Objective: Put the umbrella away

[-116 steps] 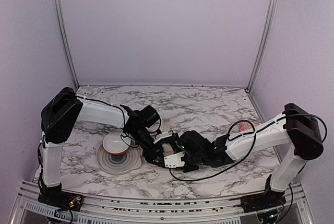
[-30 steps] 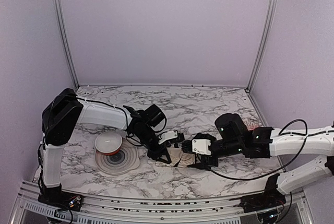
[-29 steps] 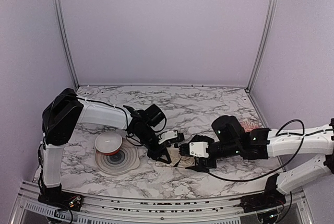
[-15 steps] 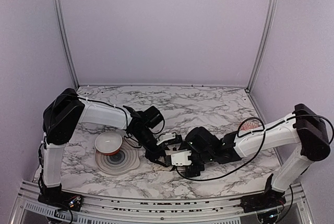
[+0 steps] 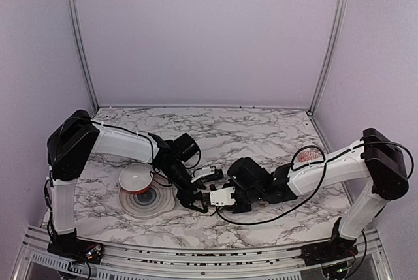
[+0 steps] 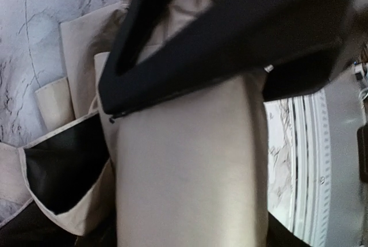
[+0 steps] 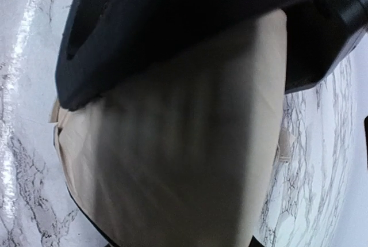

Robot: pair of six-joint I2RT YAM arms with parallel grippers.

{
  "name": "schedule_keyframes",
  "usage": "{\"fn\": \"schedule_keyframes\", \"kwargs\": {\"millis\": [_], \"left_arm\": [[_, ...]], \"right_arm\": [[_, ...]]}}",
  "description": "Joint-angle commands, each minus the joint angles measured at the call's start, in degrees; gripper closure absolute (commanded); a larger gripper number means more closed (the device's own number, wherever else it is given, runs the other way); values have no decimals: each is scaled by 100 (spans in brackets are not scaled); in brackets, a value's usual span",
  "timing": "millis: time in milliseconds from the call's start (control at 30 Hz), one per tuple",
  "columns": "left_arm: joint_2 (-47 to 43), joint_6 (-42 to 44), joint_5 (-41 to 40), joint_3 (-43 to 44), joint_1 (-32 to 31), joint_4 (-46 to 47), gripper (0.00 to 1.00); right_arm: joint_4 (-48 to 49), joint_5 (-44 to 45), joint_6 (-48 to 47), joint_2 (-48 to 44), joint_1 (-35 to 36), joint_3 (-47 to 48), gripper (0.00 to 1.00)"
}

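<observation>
Centrally, left tool point(image 5: 193, 198) and right tool point(image 5: 210, 196) meet at the umbrella point(image 6: 190, 172); fabric fills both gaps, though clamping cannot be told.

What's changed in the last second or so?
The right gripper swung in leftward onto the umbrella, stopping close to the left gripper; the fabric between them is now covered from above. Whether either holds it, I cannot tell. The white bowl and the mat under it stayed put.
</observation>
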Motion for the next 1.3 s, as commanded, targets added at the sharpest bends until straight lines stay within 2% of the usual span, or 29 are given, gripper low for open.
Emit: {"fn": "schedule_keyframes", "kwargs": {"millis": [0, 67, 100, 333, 467, 667, 767, 1000, 1067, 1167, 1267], "left_arm": [[-436, -263, -1465, -910, 21, 396, 14], [-944, -312, -1668, -1311, 21, 1048, 2], [-1205, -327, -1768, -1533, 21, 1413, 1], [-2627, -472, -2026, -2940, 21, 3586, 1], [-3230, -599, -2190, -3410, 22, 4266, 1], [-3576, -934, -2234, -3910, 21, 5232, 1], [-3614, -1181, -2139, -4095, 21, 5821, 1], [-3308, -2045, -1530, -4439, 8, 7509, 1], [-3251, -2212, -1360, -4574, -19, 8050, 5], [-3283, -2180, -1246, -4768, -279, 8721, 24], [-3288, -1822, -1426, -4769, -552, 8740, 40]], "right_arm": [[-250, -281, 124, -42, 9, -96, 71], [-267, -335, 158, -59, 9, -117, 74], [-271, -338, 175, -55, 5, -131, 76], [35, -199, 507, -356, -149, -247, 93], [293, -374, 701, -849, -395, -311, 100], [599, -734, 959, -1601, -768, -433, 100], [696, -632, 1042, -1881, -882, -463, 100], [945, -437, 1108, -2481, -1003, -451, 100], [989, -452, 1067, -2619, -1021, -399, 100], [956, -452, 998, -2735, -1028, -276, 100], [891, -489, 943, -2761, -1028, -134, 100]]}}
